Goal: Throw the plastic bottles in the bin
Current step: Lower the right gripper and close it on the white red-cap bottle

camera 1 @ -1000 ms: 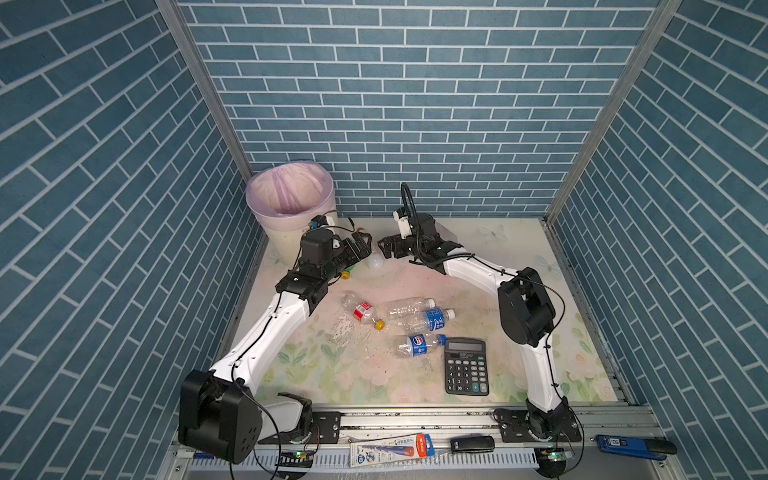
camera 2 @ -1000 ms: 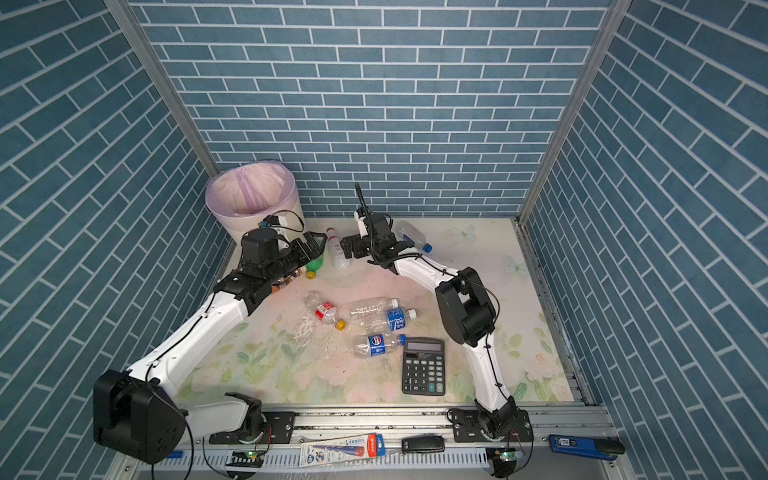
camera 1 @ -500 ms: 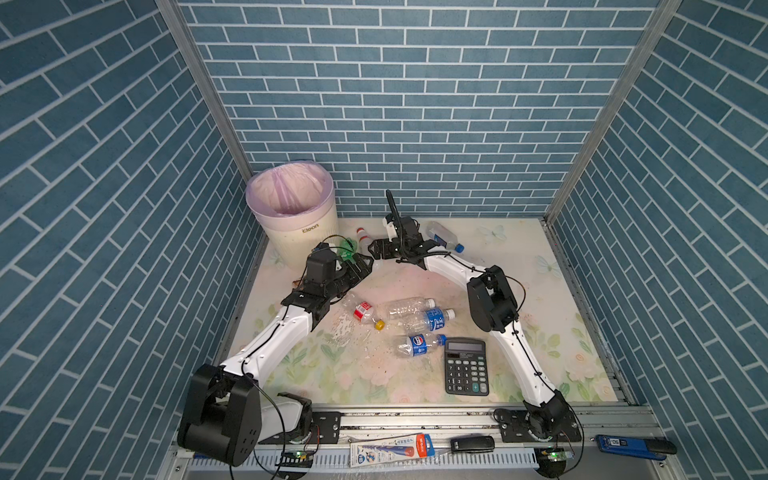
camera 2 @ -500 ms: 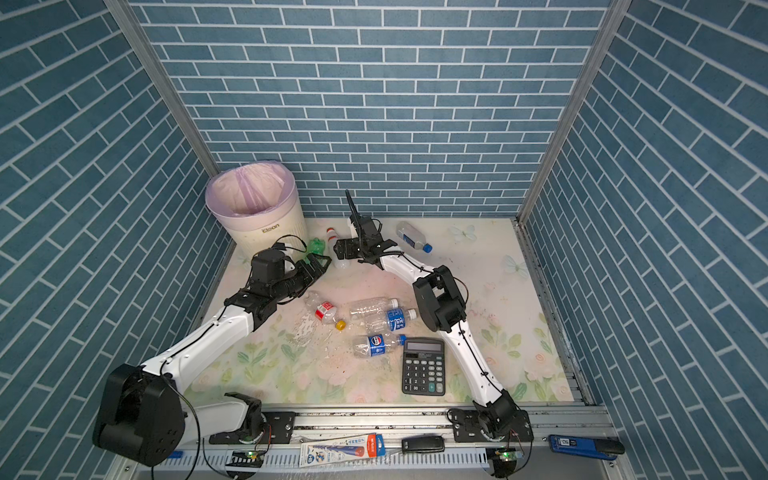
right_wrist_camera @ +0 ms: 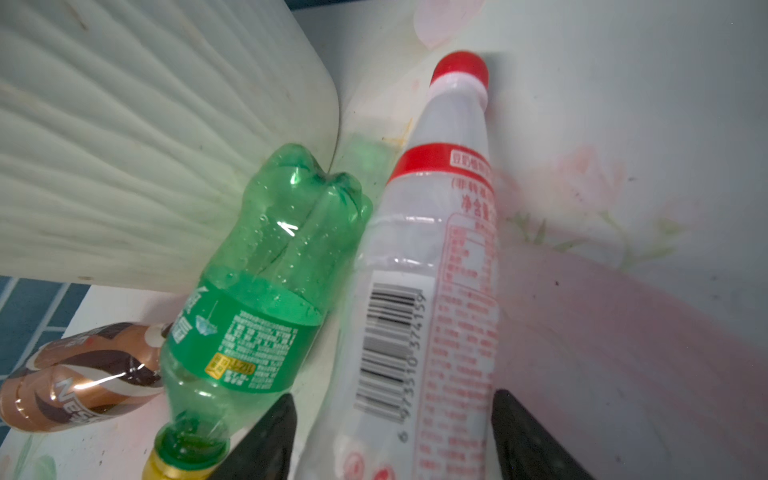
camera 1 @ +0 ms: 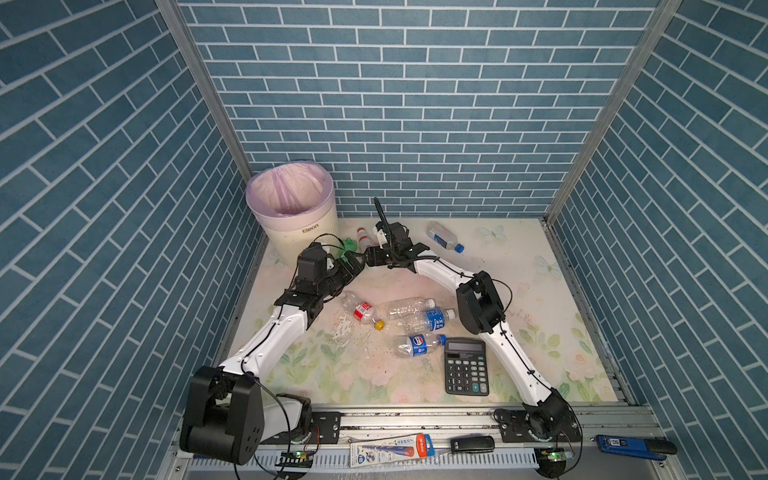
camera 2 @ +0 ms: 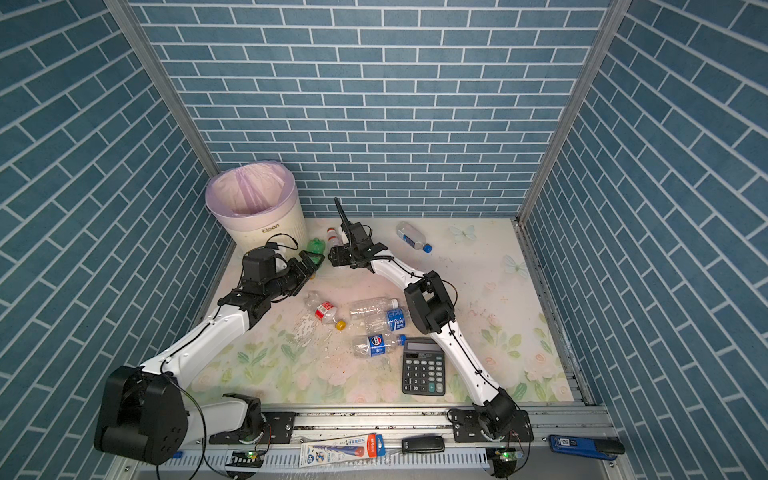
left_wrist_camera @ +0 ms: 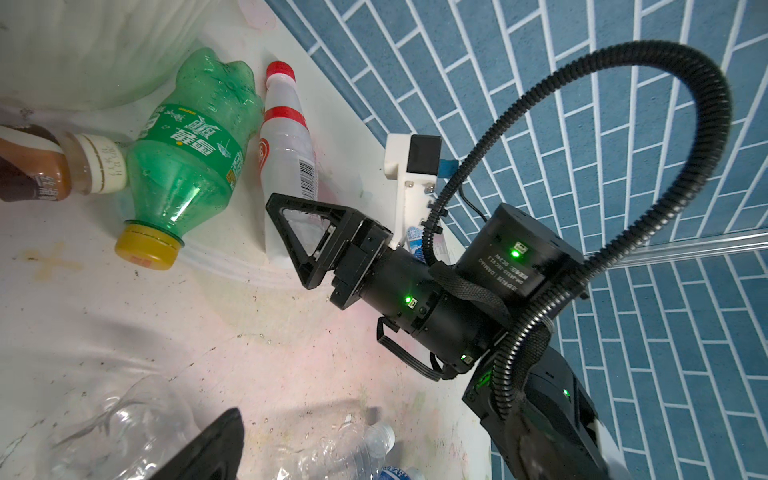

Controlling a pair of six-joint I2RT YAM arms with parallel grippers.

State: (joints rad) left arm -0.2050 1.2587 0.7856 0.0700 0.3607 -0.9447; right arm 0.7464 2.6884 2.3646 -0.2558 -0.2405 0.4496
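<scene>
The right pincer [right_wrist_camera: 392, 397] reaches across to the far left part of the desk [camera 1: 519, 332]. Its jaws stand on either side of the lower body of a white bottle with a red cap [right_wrist_camera: 415, 270]. They are close against the bottle, but I cannot tell whether they already press it. That bottle lies flat on the desk with its cap pointing away from the pincer. It lies side by side with a green bottle [right_wrist_camera: 270, 291], whose base rests against the ribbed wall of the bin [camera 1: 299, 232]. A brown coffee bottle [right_wrist_camera: 79, 374] lies beyond the green one, also near the foot of the bin. The left pincer [camera 1: 352, 266] is held high just beside the green bottle with its jaws spread wide and nothing between them. In the middle of the desk lies a cluster of clear bottles: one with a red label and yellow cap [camera 1: 363, 311], a plain one [camera 1: 409, 307], one with a blue label [camera 1: 432, 320] and one with a round blue logo [camera 1: 417, 345]. The last of these lies just beside a black calculator [camera 1: 465, 365]. Another blue-capped bottle [camera 1: 444, 242] lies alone near the back wall. The bin stands upright in the far left corner, lined with a pale lilac bag.
</scene>
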